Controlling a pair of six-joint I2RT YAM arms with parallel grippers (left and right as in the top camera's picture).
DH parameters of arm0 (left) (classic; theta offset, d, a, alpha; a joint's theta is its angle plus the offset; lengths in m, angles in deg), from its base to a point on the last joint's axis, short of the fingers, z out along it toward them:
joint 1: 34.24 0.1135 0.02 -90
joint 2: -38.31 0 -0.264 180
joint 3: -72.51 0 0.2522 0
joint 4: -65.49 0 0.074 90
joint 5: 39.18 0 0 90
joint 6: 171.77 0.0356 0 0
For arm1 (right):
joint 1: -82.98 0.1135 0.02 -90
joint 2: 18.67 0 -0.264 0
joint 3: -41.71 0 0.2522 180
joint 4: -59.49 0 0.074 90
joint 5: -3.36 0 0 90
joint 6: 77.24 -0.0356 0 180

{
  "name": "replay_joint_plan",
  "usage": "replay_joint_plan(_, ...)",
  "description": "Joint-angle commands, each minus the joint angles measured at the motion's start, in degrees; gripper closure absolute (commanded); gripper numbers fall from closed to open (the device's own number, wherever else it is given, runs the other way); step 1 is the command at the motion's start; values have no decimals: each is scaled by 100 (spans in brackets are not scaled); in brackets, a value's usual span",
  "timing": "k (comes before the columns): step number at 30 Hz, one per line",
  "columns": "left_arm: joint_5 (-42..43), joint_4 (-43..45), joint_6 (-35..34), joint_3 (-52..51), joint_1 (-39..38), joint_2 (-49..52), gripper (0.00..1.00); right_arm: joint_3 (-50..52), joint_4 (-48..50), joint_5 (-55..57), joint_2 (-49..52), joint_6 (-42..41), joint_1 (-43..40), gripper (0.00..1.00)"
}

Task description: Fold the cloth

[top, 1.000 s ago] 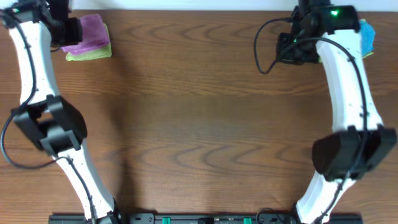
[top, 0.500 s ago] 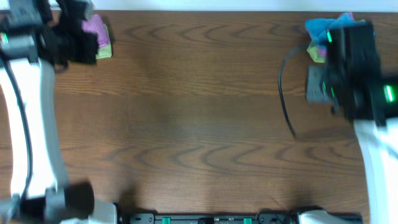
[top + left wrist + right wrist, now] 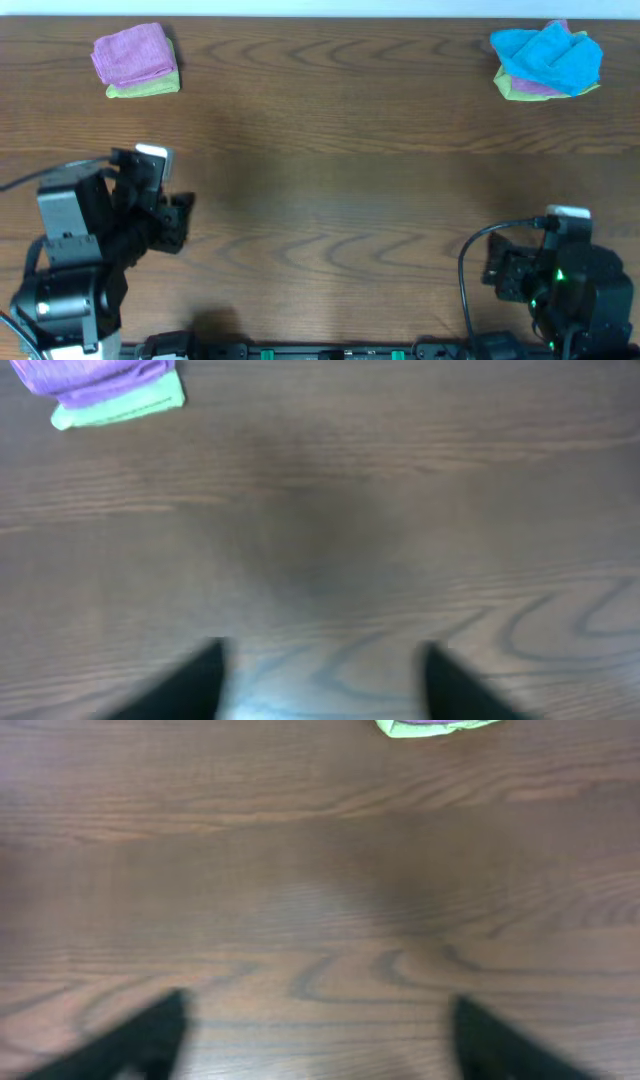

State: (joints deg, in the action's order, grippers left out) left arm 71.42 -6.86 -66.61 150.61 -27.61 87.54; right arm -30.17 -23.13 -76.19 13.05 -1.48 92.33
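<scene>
The cloth (image 3: 133, 52) is mauve and lies folded on a lime-green cloth (image 3: 145, 88) at the table's far left corner; it also shows in the left wrist view (image 3: 90, 375). My left gripper (image 3: 172, 218) is down at the near left, far from that stack. In the left wrist view it (image 3: 322, 690) stands open over bare wood with nothing between its fingers. At the near right, my right gripper (image 3: 503, 275) is open too (image 3: 322, 1045) and holds nothing.
A crumpled bright blue cloth (image 3: 550, 55) tops a pile at the far right corner, with a strip of mauve (image 3: 535, 88) and lime-green (image 3: 512, 92) showing beneath it. The right wrist view catches only that pile's green edge (image 3: 435, 726). The table is brown wood (image 3: 330, 150).
Both arms have drawn back from the far corners to the near edge. Both grippers have gone from shut to open, leaving the left stack and the right pile uncovered.
</scene>
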Motion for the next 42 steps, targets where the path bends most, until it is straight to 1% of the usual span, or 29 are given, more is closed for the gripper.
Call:
replay_joint_plan(1,-24,107,-59,-59,-13,-37,4,28,50,-39,-55,-247,33,1)
replay_joint_plan(5,-20,319,-61,-59,-13,20,4,28,22,-39,-55,-247,33,1)
replay_joint_plan(10,-20,146,-59,-59,-13,26,4,28,-83,-42,-55,-247,33,1)
replay_joint_plan(22,-22,142,-59,-59,-13,26,4,28,-105,-39,-55,-247,33,1)
replay_joint_plan(24,-264,57,-59,-59,-28,4,4,28,-105,-39,-55,-247,33,1)
replay_joint_plan(25,-319,-57,-59,-59,-31,-94,4,28,-107,-39,-55,-247,33,1)
replay_joint_plan(29,-365,-22,-57,-144,-31,-723,4,28,-122,-39,-55,-247,33,1)
replay_joint_plan(32,-372,614,-44,-619,-28,-1449,4,28,-122,-39,-55,-247,33,1)
replay_joint_plan(35,-404,1641,-63,-1602,-31,-2277,4,28,-122,-39,-55,-245,33,1)
replay_joint_plan(37,-356,2378,-291,-2323,-31,-2782,5,28,-122,-39,-55,-247,33,1)
replay_joint_plan(39,-234,3270,-719,-3239,-31,-3373,4,28,-125,-42,-55,-245,33,1)
replay_joint_plan(42,-20,4284,-1161,-4232,-31,-3958,5,28,-122,-39,-55,-247,33,1)
